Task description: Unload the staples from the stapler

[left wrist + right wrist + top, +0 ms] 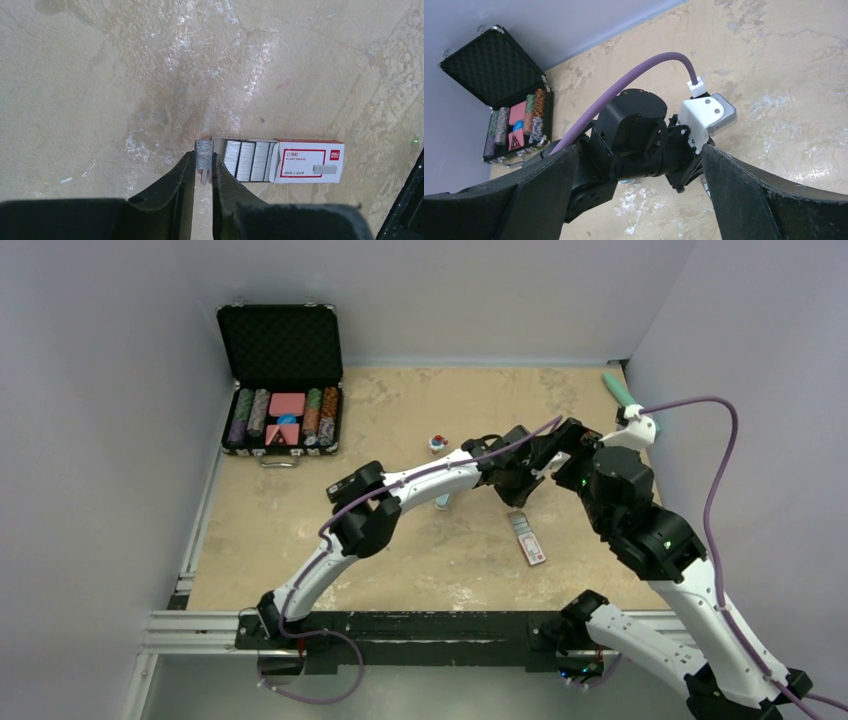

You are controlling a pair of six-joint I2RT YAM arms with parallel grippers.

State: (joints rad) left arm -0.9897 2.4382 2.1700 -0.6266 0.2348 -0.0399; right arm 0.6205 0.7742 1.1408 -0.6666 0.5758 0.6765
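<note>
Stapler: can't be picked out in any view. From the top view the two wrists crowd together right of centre and cover that patch of bench point(300, 540).

Staples point(204, 149): short silvery strip pinched upright between the fingers of the left tool point(202, 157), which is clenched on it. The lower end of the strip is hidden between the fingers. It sits just beside the open end of the packet point(307, 161); can't tell if it touches the bench.

Packet: red-and-white sleeve slid partway off, with rows of staples showing in the tray. It is small and blurry from the top view. The logo reads "deli"; the line below is "500" and probably "24/6", though the last digit is soft. Chinese characters sit above that.

Right tool point(639, 150): released, fingers spread wide with nothing between them. Its wrist view is mostly filled by the left arm point(400, 490)'s wrist, the white camera mount and the purple cable point(634, 80).

Pose: the left arm reaches from the near-left base across to right of centre, elbow raised. The right arm point(640, 510) folds up and over, its tool facing the left wrist.

Open chip case point(283, 380) is at the far left. A pale blue bar point(442, 502) is mostly hidden under the left forearm.
</note>
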